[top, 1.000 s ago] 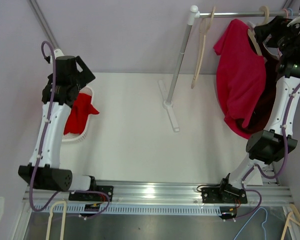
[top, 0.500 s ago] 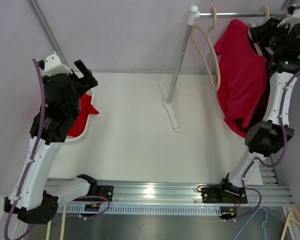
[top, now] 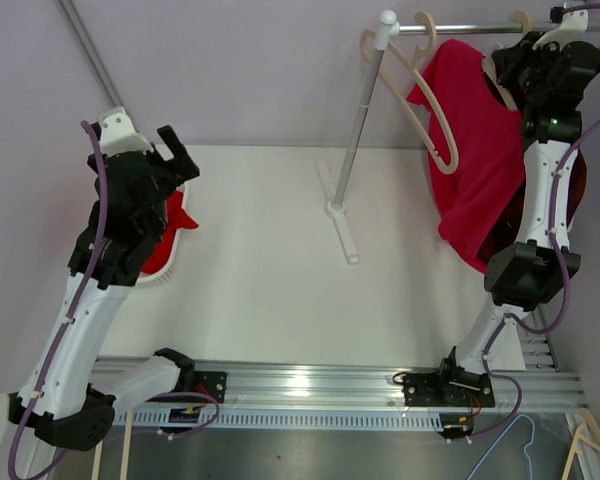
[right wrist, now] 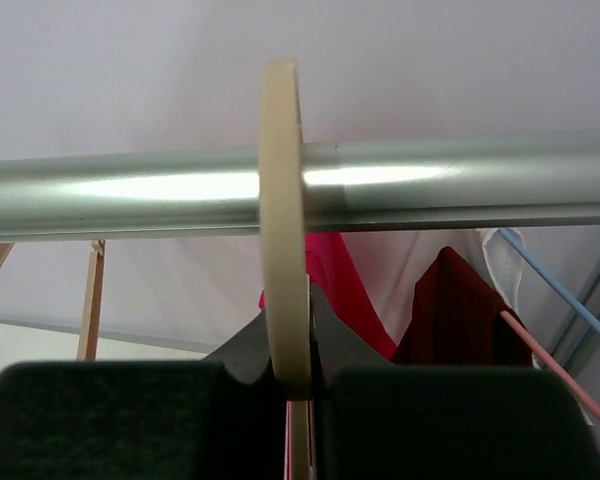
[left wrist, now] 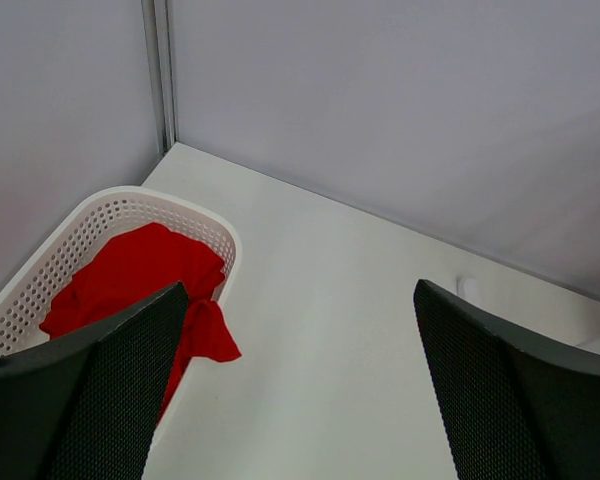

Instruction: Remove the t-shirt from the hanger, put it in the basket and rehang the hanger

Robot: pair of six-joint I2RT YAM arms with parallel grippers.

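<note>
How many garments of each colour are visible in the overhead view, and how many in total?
Bright red cloth garment in the white plastic basket: 1
Crimson-pink t-shirt on the cream hanger: 1
Dark maroon garment hanging next to it: 1
Total: 3

Cream hanger hook (right wrist: 283, 200) over the silver rail (right wrist: 430, 185), jaws tight against its neck, pink t-shirt (right wrist: 350, 300) behind.
</note>
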